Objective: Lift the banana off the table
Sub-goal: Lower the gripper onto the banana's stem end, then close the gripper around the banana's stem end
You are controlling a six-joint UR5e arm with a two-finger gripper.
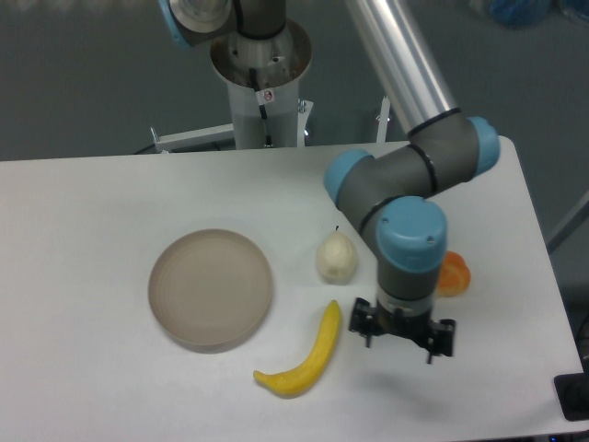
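Nearest the camera lies the banana (pixel 306 357), flat on the white table (pixel 83 387), its blunt yellow tip at about seven o'clock and its upper end pointing toward one o'clock. Just beside that upper end, at three o'clock from it, hangs the gripper (pixel 402 333) under the arm's blue-capped wrist (pixel 411 238) — apart from the fruit, holding nothing. Its dark fingers are seen nearly from above, so whether they stand wide or narrow cannot be told. At twelve o'clock from the banana sits a pale pear (pixel 336 258), near the banana's upper end but not touching it; an orange fruit (pixel 454 274) shows partly behind the wrist at three o'clock; a round beige plate (pixel 211 289) lies at ten o'clock. The pick looks not yet begun: the tool must shift toward nine o'clock and line up across the curved body. Risks from here, as I judge them — descending where it now hangs would close on bare table; gripping near the tapered upper end could let the smooth skin slip or the fruit swing; a sideways approach held too low might shove the banana or nudge the pear.
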